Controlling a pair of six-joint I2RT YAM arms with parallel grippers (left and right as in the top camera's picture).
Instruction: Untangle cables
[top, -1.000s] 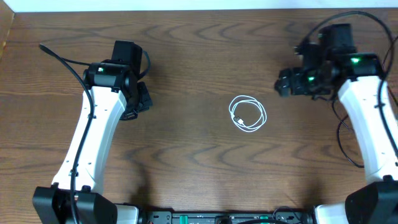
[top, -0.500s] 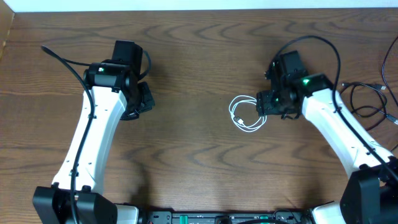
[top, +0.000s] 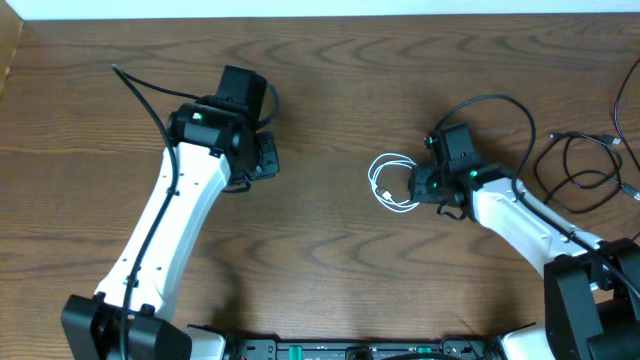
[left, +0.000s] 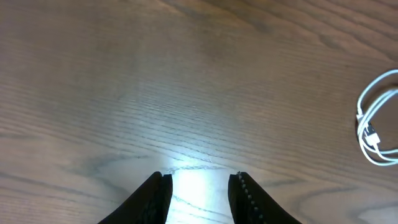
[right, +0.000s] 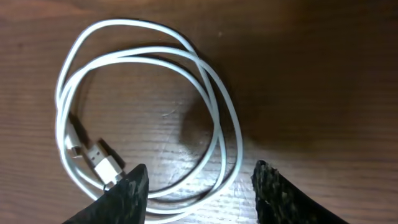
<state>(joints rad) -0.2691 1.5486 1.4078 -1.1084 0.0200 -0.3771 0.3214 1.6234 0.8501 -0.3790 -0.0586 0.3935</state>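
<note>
White cable (right: 107, 167) lies coiled on the table, its near strands between the right gripper's (right: 199, 171) open fingers, so I'd lower squarely and pinch one outer strand, not both loops; the left gripper (left: 199, 180), open and empty, hovers well apart.

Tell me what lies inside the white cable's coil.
Bare table and the white cable's own plugs, at the loop's lower left. The right claw hides part of the loop's bottom edge.
</note>
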